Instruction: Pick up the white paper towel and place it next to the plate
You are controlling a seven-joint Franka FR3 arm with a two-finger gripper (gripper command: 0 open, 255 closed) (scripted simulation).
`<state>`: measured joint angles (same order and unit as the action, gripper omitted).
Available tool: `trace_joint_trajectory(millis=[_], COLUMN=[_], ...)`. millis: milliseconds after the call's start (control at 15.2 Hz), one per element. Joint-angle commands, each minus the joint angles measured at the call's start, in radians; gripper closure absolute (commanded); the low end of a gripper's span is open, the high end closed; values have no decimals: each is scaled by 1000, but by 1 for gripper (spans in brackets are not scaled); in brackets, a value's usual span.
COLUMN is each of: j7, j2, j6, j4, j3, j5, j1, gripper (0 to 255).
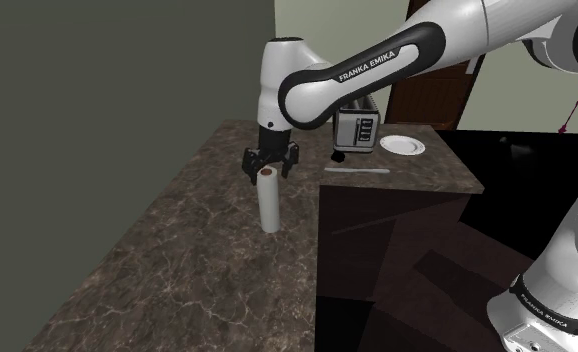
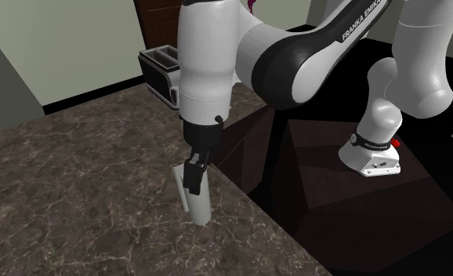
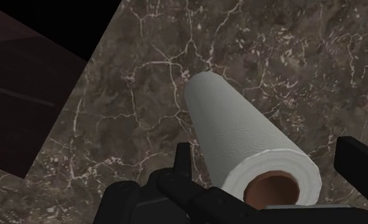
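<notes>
Countertop (image 1: 177, 240) of dark veined stone runs below a dull green wall (image 1: 97, 80). Well beyond the pincer (image 1: 270, 171) stand a toaster (image 1: 357, 128) and a white plate (image 1: 401, 146), with a pale utensil (image 1: 357, 170) lying nearer. The pincer is spread wide and straddles the top of the upright white paper towel roll (image 1: 269, 205) without clasping it.

A dark veined stone countertop (image 1: 177, 260) spreads toward seven o'clock in the shoulder view; a grey-green wall (image 1: 97, 70) stands at ten o'clock, a brown door (image 1: 432, 100) at one.
</notes>
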<state>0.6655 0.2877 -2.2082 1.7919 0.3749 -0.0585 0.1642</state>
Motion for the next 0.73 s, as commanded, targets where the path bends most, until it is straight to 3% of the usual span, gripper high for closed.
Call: trace_joint_trajectory(millis=[0, 660], j7=[0, -1], j2=[0, -5], j6=[0, 12], j4=[0, -7], j3=[0, 1], j5=[0, 2], j1=[0, -1], gripper=[255, 255])
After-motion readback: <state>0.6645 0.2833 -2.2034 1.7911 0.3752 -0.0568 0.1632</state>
